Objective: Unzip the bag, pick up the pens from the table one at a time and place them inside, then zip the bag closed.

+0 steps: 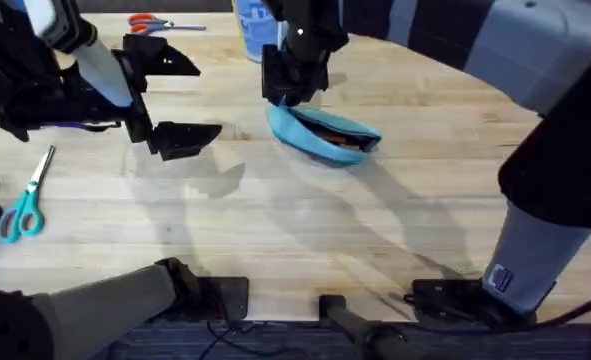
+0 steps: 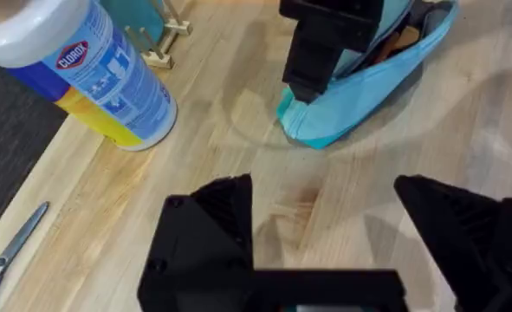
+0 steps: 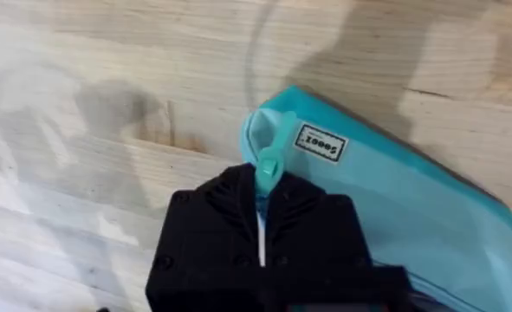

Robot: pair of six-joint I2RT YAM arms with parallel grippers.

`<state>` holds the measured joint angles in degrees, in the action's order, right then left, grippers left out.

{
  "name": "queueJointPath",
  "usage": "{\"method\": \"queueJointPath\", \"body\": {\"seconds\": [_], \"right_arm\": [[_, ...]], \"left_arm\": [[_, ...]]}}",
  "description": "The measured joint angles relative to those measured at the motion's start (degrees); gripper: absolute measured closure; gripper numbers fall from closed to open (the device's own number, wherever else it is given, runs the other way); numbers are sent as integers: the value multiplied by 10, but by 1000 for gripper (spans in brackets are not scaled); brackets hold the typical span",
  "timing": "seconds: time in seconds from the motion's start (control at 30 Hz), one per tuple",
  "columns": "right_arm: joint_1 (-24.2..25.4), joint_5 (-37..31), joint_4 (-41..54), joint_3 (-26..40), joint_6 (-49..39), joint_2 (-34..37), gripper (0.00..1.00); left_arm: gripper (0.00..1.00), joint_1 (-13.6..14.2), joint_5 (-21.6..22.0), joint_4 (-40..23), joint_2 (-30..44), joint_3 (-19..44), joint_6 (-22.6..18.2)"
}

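While seemingly pinched, pull tab point(image 3: 268, 160) edgeward.

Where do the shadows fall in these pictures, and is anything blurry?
Overhead: soft grey arm shadows cross the table below the bag; the big arm at right looks blurred. Left wrist: the left gripper is dark and soft-edged. Right wrist: shadows lie on the wood beyond the right gripper, shut on the pull tab.

right gripper point(image 1: 287, 92) sat on the far-left end of the bag point(image 1: 327, 135), on the table point(image 1: 305, 220) | pens point(image 1: 337, 135) lay inside the bag, right of that gripper | canister point(image 1: 251, 25) just behind it | left gripper point(image 1: 173, 98) well left, scissors point(image 1: 25, 205) nearer and farther left
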<state>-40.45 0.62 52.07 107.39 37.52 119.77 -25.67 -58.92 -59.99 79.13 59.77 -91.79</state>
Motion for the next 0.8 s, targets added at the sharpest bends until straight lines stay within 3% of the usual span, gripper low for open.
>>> {"method": "queueJointPath", "body": {"seconds": [0.3, 0.8], "right_arm": [[0, 0, 0, 0, -16, 0, 971], [0, 0, 9, -2, -199, -20, 970]], "left_arm": [[7, 0, 0, 0, 0, 0, 0], [7, 0, 0, 0, 0, 0, 0]]}}
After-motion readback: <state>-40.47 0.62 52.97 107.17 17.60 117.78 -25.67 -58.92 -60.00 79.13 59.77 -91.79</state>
